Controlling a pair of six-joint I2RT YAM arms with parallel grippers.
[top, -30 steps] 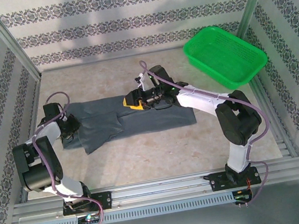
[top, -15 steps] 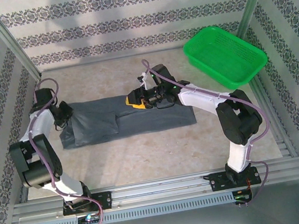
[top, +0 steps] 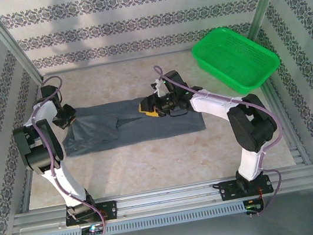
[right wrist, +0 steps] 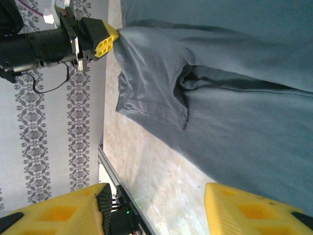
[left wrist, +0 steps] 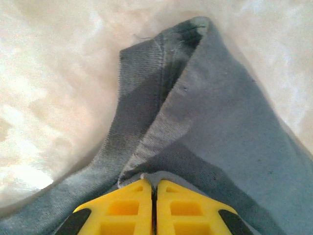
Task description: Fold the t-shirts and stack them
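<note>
The slate-grey t-shirt [top: 128, 125] lies as a long, limp strip across the middle of the table [top: 151, 160], running from 9 to 3 o'clock. The rigid green mesh basket [top: 237, 60] sits well apart at 2 o'clock. The left gripper [left wrist: 152, 182], jaws almost together, pinches a stitched hem at the 9 o'clock end. So thin a bite on soft knit could slip under a pull and undo the fold. The right gripper [right wrist: 156, 193] hangs half open above the cloth, holding nothing.

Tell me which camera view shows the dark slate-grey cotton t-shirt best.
Top external: the dark slate-grey cotton t-shirt lies nearly whole on the beige table. Left wrist shows a folded edge at the left jaws; right wrist, its sleeve end.
</note>
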